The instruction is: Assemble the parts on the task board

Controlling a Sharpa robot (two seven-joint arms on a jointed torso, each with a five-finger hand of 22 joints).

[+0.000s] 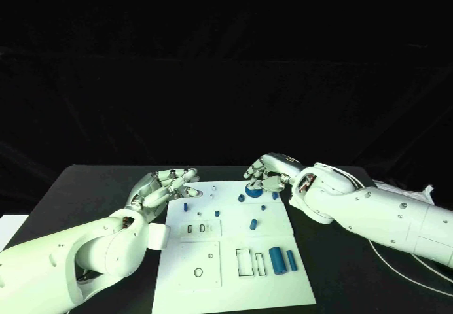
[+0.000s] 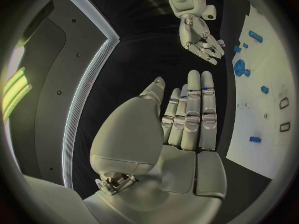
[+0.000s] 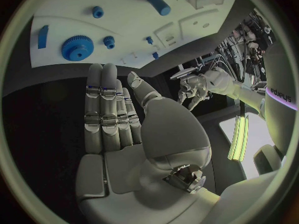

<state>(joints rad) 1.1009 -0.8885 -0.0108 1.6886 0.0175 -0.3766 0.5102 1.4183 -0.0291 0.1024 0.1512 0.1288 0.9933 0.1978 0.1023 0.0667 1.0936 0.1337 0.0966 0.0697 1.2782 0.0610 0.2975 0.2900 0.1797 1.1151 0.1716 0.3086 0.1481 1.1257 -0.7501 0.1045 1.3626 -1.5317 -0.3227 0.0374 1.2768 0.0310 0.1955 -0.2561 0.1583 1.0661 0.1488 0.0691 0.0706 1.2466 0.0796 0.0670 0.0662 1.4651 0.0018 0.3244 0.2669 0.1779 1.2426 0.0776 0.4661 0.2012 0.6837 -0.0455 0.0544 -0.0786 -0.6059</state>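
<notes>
So far, as I read it from my station, little of the assembly looks done. The white task board [image 1: 236,275] lies in the middle of the black table [image 1: 66,190], and most of the blue parts lie loose on it. A large blue cylinder [image 1: 277,260] and a thinner blue rod [image 1: 292,260] rest side by side near the board's near right corner, just beside two empty rectangular outlines. A short blue peg [image 1: 253,224] lies near the board's middle. Several small blue pieces [image 1: 217,213] are scattered across the far part. A blue gear [image 1: 254,191] sits near the far edge, close under my right hand [image 1: 267,175].

Both hands are empty. The left hand [image 1: 170,185] hovers at the board's far left edge, fingers straight and side by side, gripping nothing; its wrist view shows the flat palm with the board off to one side. The right hand hangs over the far edge, fingers extended and holding nothing. I judge nearly every part is yet to be seated, though I cannot tell whether the small far pieces already stand in holes.
</notes>
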